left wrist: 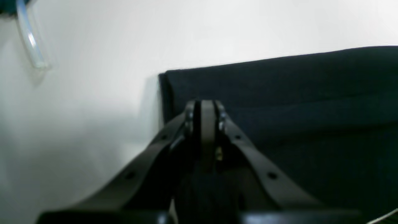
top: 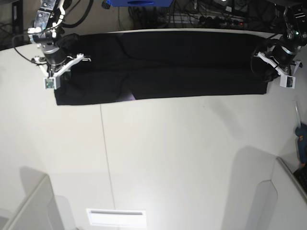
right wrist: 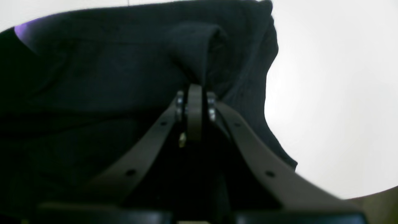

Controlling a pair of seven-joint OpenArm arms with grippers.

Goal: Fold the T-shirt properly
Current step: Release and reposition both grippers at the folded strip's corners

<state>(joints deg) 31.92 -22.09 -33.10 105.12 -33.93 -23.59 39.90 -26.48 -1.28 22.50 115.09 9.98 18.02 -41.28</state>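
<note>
Left gripper clenched on a raised corner of the black T-shirt, at 2 o'clock on the white table. Right gripper pinched shut on a raised fold of the same cloth, at 10 o'clock. T-shirt stretched in a long flat band along the 12 o'clock edge, a purple sliver showing underneath.

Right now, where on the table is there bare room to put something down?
The wide white stretch of table in front of the T-shirt is bare, down to the near edge. The far strip is crowded: the T-shirt spans it, with the left gripper and right gripper at its ends.
</note>
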